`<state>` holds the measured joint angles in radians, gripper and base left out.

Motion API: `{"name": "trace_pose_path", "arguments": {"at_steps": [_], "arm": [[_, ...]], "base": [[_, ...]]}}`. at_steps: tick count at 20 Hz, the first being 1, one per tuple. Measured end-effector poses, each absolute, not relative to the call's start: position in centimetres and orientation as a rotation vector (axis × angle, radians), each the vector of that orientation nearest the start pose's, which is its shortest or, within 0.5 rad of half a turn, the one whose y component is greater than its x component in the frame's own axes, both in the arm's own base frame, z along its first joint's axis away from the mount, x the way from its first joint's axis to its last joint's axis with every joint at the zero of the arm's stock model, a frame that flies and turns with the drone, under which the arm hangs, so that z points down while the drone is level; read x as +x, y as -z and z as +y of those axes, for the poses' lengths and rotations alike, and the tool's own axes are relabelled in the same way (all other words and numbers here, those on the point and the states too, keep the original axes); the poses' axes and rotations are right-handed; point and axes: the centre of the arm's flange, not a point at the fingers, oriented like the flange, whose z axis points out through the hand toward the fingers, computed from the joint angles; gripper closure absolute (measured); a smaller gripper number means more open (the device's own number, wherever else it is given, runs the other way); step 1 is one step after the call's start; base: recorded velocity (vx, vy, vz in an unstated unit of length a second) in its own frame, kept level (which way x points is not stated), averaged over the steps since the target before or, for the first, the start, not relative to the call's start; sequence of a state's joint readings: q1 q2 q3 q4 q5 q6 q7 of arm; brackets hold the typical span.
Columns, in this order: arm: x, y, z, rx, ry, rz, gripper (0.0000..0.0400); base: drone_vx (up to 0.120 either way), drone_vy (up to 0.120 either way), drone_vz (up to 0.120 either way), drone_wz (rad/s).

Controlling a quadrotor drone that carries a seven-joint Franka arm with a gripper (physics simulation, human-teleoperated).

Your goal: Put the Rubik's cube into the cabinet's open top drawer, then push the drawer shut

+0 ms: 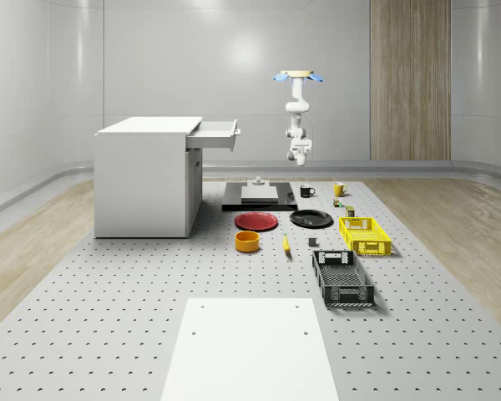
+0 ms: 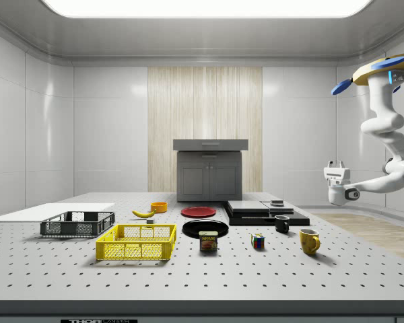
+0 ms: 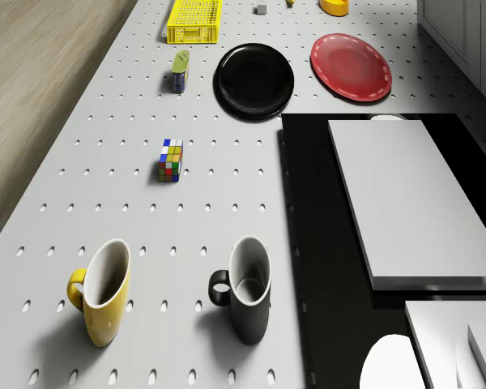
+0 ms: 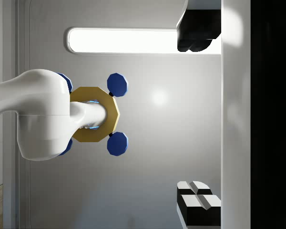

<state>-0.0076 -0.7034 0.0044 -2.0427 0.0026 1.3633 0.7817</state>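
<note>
- The Rubik's cube (image 2: pixel 258 241), a small block of many-coloured squares with no long axis, sits flat on the grey perforated table (image 2: pixel 269 282), lower centre-right in the side view. It is turned slightly askew to the hole rows.
- It lies between a tin can (image 2: pixel 208 241) and two glossy mugs, with bare table all round.
- The white cabinet's (image 1: pixel 146 180) top drawer (image 1: pixel 217 134) juts open, left of centre in the whole-scene view.
- The drone (image 1: pixel 298 76) hovers high over the table's far end. The gripper (image 2: pixel 336 165) points upward, fingers well apart and empty.
</note>
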Motion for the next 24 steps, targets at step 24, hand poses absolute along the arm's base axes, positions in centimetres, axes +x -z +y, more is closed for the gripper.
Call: {"name": "trace_pose_path", "arguments": {"at_steps": [24], "arm": [[30.21, -69.13, 0.24, -2.907, 0.076, 1.204, 0.0]], "base": [[0.12, 0.12, 0.0, 0.0]]}}
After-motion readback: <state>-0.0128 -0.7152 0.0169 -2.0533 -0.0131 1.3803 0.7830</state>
